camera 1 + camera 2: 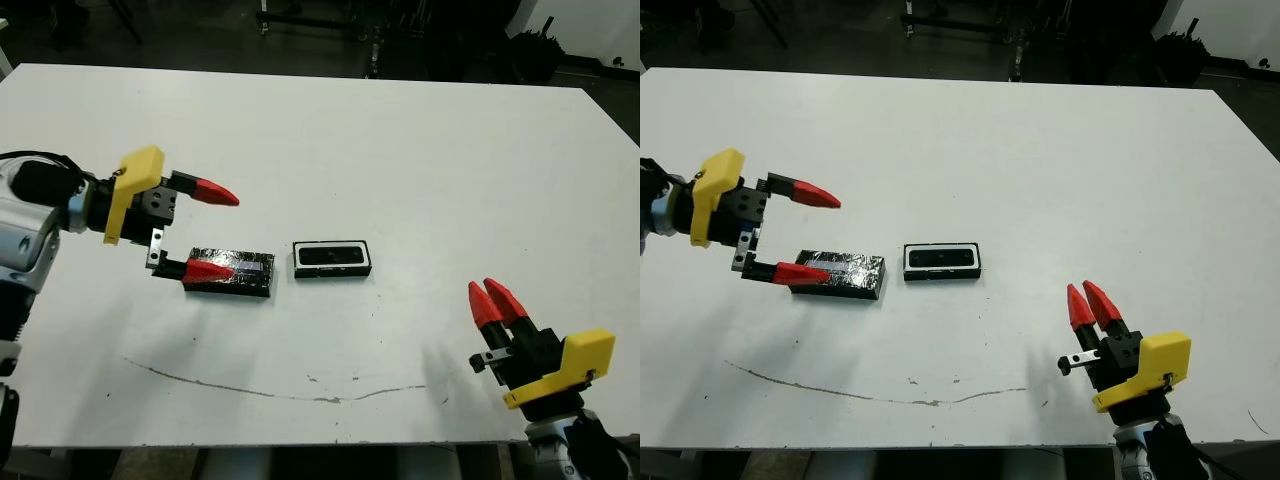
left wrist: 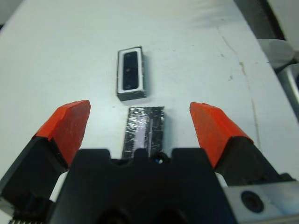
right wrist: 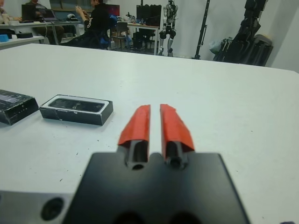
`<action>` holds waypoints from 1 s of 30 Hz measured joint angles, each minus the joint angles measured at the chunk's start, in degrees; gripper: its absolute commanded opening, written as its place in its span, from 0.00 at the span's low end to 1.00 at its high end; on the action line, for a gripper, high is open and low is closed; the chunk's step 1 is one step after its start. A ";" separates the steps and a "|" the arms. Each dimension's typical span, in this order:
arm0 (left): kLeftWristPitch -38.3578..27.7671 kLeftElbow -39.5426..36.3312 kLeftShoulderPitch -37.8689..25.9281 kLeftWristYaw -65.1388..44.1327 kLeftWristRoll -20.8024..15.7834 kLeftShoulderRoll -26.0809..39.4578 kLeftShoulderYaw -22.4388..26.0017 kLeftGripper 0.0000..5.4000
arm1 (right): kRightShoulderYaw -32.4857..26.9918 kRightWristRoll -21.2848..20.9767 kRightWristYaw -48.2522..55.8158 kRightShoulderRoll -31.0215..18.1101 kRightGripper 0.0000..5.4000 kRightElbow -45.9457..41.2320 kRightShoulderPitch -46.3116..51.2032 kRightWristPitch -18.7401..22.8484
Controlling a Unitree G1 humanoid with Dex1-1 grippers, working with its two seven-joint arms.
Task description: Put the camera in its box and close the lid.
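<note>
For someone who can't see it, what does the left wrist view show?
Two open red-tipped fingers of the left gripper are above a flat black shiny-topped lid on a white table. Beyond it lies a white-lined black box holding a slim black camera.

Robotics lab: humanoid robot (image 3: 167,21) (standing), seated people (image 3: 99,23).

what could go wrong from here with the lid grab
The left gripper is open above the lid, which lies flat on the table with a shiny wrapped top. The red fingertips may slip off it instead of lifting it. The box, with the camera already inside, sits just beside the lid, so a sideways nudge could push the box or jostle the camera. The right gripper rests nearly shut, far from both.
</note>
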 measured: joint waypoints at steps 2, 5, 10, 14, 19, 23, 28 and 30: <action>-1.01 0.01 0.02 0.07 1.43 -0.23 -0.70 1.00 | 0.05 0.19 -0.11 -0.36 0.01 0.00 0.00 -0.01; -4.86 0.74 0.05 0.10 2.83 -0.81 -0.87 1.00 | 0.02 1.17 -0.11 -0.89 0.00 0.01 0.00 -0.02; -3.88 1.95 0.10 0.27 5.18 -2.13 -2.86 1.00 | 0.01 1.40 -0.64 -1.87 0.00 -0.03 0.10 -0.02; -3.87 3.86 0.14 2.41 7.70 -2.92 -3.69 1.00 | 0.02 1.61 -0.97 -2.39 0.00 -0.05 0.25 -0.01; -6.20 6.97 0.15 4.18 10.17 -3.67 -4.47 1.00 | 0.07 1.85 -1.06 -2.84 0.00 -0.06 0.48 -0.02; -8.58 8.66 0.13 5.31 12.24 -4.10 -4.82 1.00 | 0.37 1.90 -1.09 -2.96 0.00 -0.06 0.54 -0.01; -14.31 12.19 0.03 6.88 14.91 -4.37 -4.96 1.00 | 0.54 1.94 -1.05 -3.42 0.00 0.06 0.66 -1.02; -15.29 13.87 -0.14 6.94 15.89 -4.51 -5.15 1.00 | 0.59 1.94 -1.07 -3.54 0.00 0.09 0.70 -1.15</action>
